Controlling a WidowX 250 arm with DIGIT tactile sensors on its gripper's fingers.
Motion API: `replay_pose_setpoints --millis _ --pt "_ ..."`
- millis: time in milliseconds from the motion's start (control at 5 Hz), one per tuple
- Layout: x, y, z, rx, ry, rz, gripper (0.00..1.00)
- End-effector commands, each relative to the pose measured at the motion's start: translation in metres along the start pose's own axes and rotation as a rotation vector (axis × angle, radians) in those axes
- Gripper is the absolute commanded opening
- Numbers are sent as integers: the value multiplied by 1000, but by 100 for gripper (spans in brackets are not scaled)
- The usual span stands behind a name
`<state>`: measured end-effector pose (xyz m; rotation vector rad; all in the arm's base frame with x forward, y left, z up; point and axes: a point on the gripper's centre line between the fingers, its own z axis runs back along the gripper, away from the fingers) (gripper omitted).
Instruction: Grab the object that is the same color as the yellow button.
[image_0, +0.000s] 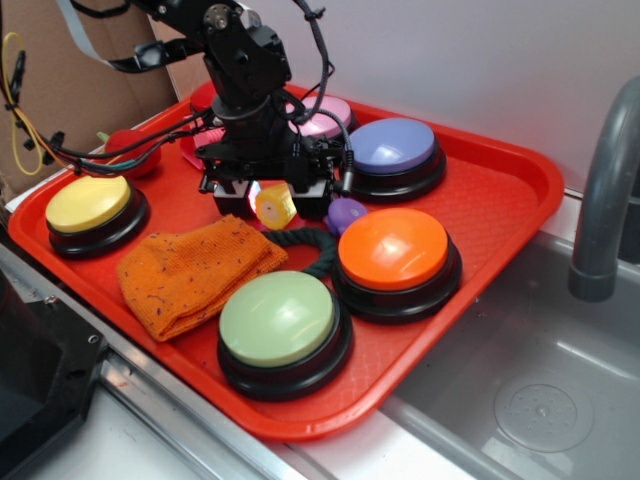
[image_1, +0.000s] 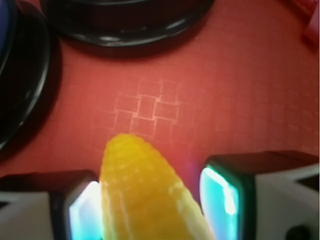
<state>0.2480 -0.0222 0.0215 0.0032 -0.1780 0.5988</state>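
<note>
The small yellow corn cob piece (image_0: 275, 207) sits between my gripper's (image_0: 268, 198) fingers over the middle of the red tray (image_0: 500, 200), with its pale cut end facing the front. In the wrist view the ribbed corn (image_1: 145, 185) fills the gap between the two pads (image_1: 85, 215) and points at the tray floor, and the gripper (image_1: 150, 207) is closed on it. The yellow button (image_0: 88, 203), with a yellow dome on a black base, stands at the tray's left edge, well to the left of the gripper.
An orange knitted cloth (image_0: 195, 270) lies in front of the gripper. Pale green (image_0: 277, 318), orange (image_0: 393, 250), purple (image_0: 392, 146) and pink (image_0: 325, 115) buttons surround it. A small purple toy (image_0: 346, 212) and a dark rope (image_0: 315, 245) lie close by. A sink (image_0: 530, 370) and a faucet (image_0: 605, 190) are on the right.
</note>
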Motion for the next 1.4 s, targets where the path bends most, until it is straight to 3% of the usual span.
replay_pose_setpoints --millis 0,400,600,800,1000,1200 --pt "22 14 37 -25 -11 0 0" --pt "63 44 112 10 42 -188 0" --pt "86 59 151 12 5 -220 0" --pt "97 63 168 -18 -40 -276 0" --pt "92 61 167 -47 -35 -328 0" --pt "87 60 162 -37 -55 -356 0"
